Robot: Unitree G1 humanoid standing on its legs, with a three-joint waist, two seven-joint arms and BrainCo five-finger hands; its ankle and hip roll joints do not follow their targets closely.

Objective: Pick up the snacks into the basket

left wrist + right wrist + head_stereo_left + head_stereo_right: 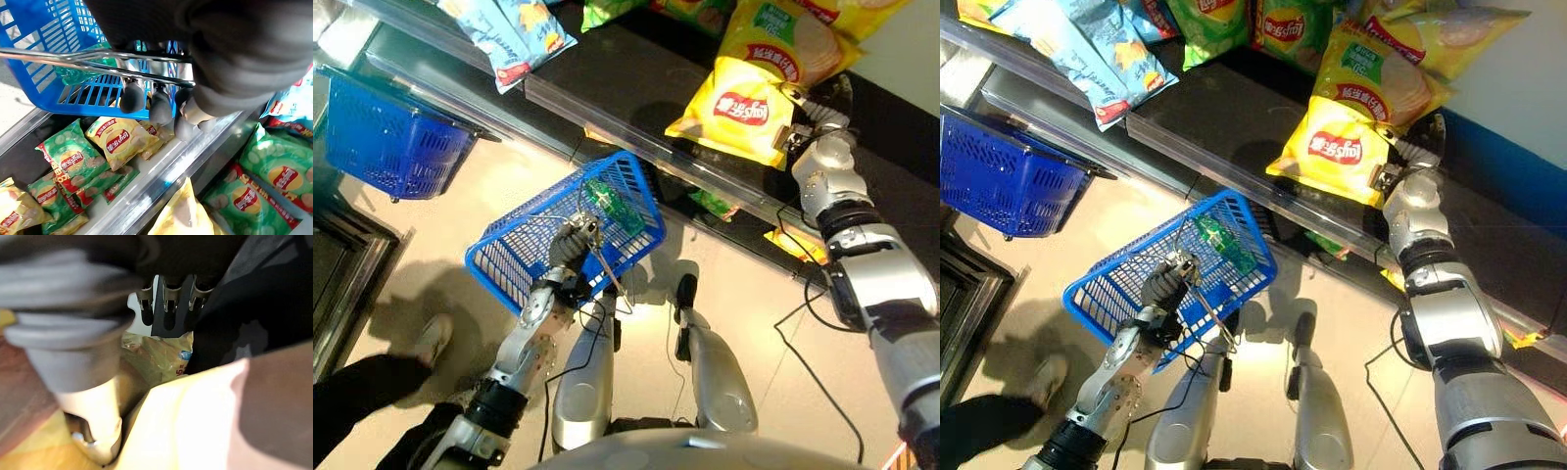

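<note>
The left hand [570, 245] has its fingers [159, 105] curled round the wire handles [88, 61] of the blue basket [514, 259], which hangs from that grip over the floor [440, 225] just in front of the shelf [636, 83]. Inside the basket, at its end nearest the shelf, lies a green snack bag [612, 204]. Going outward from the basket toward the shelf, the right hand [1410, 137] is up on the shelf's dark board against a yellow chip bag [1337, 152]; its wrist view shows a thumb and fingertips pressed close to yellow and pale bags, but whether the hand pinches the bag I cannot tell. Above that yellow bag leans a second yellow bag with a green top [1376, 83], and further along the shelf away from the right hand lie light blue bags [514, 34]. The shelf's clear front rail [607, 122] runs between the basket and these bags. Below the basket, a lower shelf level holds more green and yellow bags [117, 144]. A second blue basket [386, 137] sits well to the far side of the held basket, and a person's shoe [433, 338] and dark trouser leg show on the floor beside the left arm.
</note>
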